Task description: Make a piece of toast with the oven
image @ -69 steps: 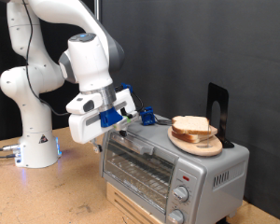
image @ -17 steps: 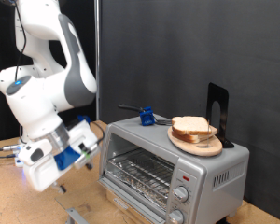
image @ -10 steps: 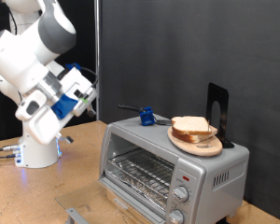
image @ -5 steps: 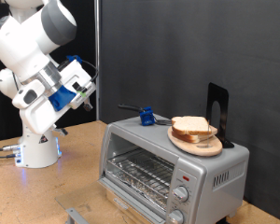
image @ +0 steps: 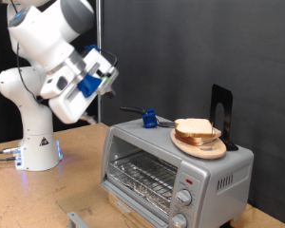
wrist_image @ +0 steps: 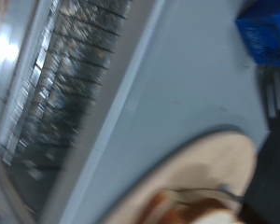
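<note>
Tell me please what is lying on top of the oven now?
On the oven sits a round wooden plate carrying bread slices, beside a small blue object and a black stand. What the plate covers is hidden.

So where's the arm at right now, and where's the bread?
Gripper up in the air, nothing visibly held. Toast on wooden plate atop oven. Oven door down, rack bare.

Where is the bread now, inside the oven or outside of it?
Outside. The bread lies on the wooden plate on top of the oven; the wire rack inside holds nothing. The gripper is raised, away from it.
</note>
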Robot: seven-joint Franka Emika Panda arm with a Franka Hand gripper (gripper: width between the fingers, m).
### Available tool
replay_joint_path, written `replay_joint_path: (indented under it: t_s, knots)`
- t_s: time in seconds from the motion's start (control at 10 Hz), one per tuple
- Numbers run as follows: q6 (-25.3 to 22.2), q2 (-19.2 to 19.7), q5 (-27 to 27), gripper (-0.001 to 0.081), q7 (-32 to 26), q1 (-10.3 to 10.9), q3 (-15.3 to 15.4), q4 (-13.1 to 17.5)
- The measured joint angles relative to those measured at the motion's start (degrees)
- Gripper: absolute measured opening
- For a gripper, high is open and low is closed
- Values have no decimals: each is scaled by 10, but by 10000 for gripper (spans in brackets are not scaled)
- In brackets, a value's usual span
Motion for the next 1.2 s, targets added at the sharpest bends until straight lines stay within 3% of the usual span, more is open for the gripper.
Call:
replay_joint_path:
  t_s: [0.3, 0.4, 0.6, 1.0, 1.2]
  knots:
    - [6, -31, -59, 808, -72, 17, 37, 10]
    - [6, -30, -52, 808, -58, 16, 36, 8]
    - [15, -36, -60, 808, -90, 21, 47, 6]
    - [44, -104, -114, 808, -98, 30, 125, -24]
    - [60, -129, -116, 808, -73, 30, 155, -42]
